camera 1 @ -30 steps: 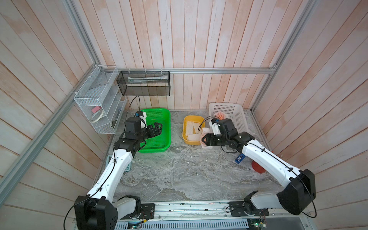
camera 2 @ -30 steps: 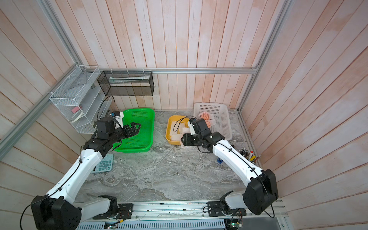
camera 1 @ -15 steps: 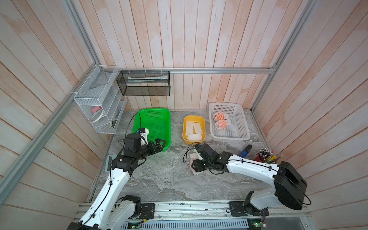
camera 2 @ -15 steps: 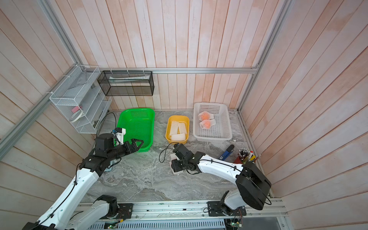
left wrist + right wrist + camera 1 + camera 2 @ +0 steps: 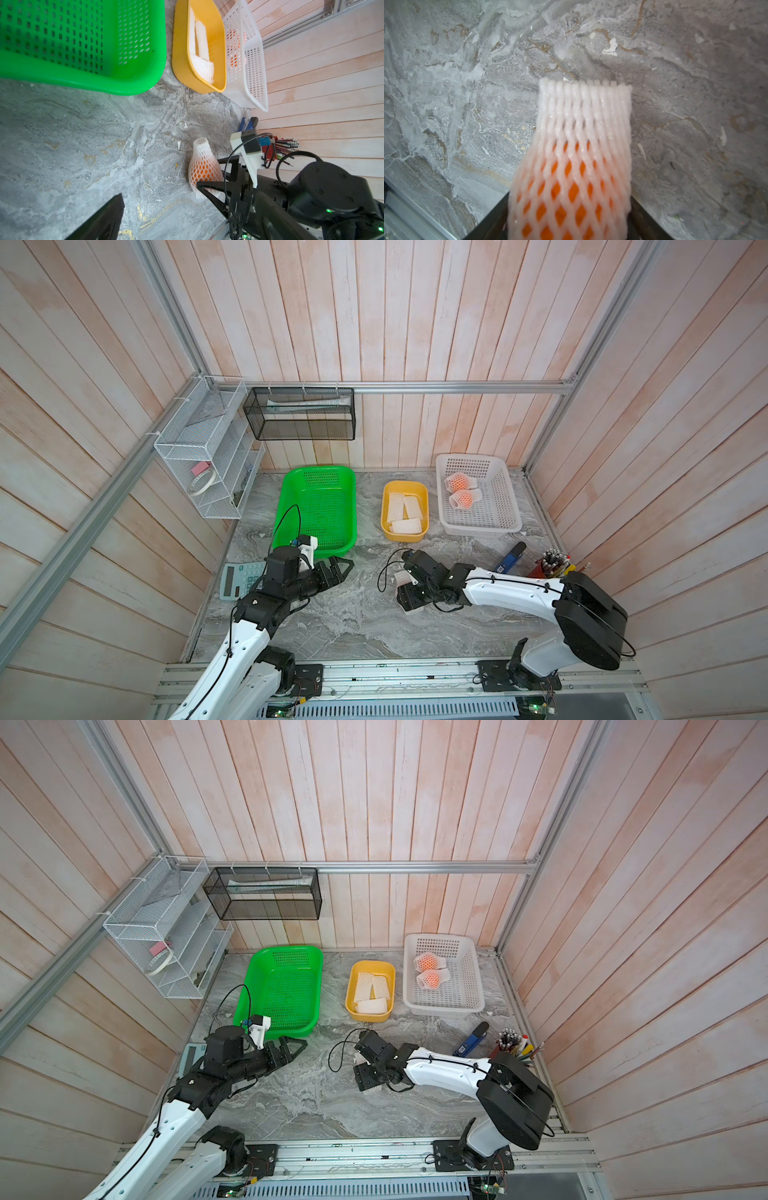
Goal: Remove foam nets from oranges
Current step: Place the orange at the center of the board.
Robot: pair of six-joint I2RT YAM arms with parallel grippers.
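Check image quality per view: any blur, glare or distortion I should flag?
Right wrist view: the netted orange fills the near field and is soft, out of focus; the marble table behind is sharper. Left wrist view: sharp on the green basket, wide-angle bend at the edges, own claw finger a dark blur. Both top views: even light, soft shadows, wall planks fan outward.

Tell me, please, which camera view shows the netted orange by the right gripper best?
The right wrist view: the netted orange fills it, mesh and fruit plain. The left wrist view shows it smaller, beside the right gripper; in both top views only a white scrap shows.
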